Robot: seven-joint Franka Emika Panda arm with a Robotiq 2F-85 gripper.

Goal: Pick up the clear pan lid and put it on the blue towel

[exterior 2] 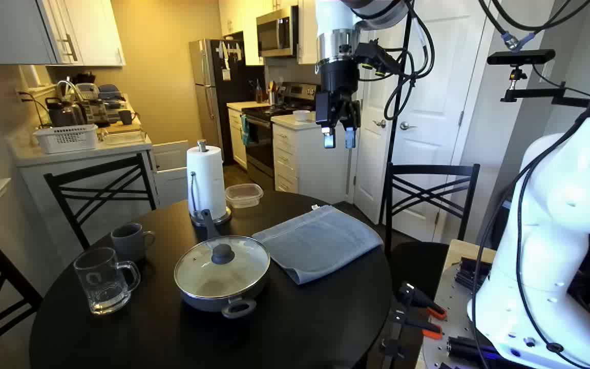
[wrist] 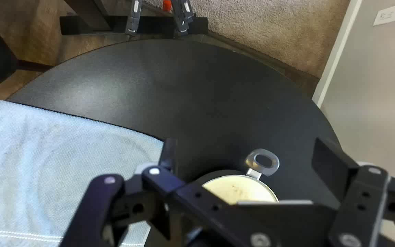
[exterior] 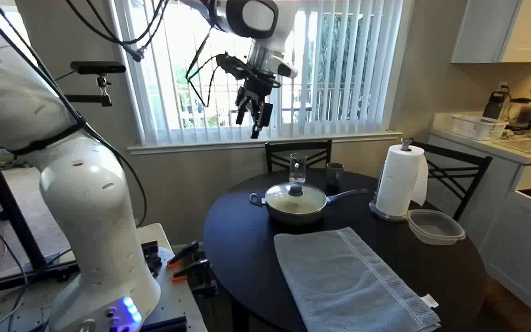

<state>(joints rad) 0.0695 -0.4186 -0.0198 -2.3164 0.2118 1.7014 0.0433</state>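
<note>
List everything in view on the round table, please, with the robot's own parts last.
clear pan lid: 1, see-through, on pan
pan: 1, grey, beside blue towel
blue towel: 1, pale blue, at table edge
paper towel roll: 1, white, upright on holder
plastic container: 1, clear, beside roll
glass mug: 1, clear, near pan
opaque mug: 1, grey, beside glass mug
arm: 1, white, beside table
pincer: 1, black, open above table
</note>
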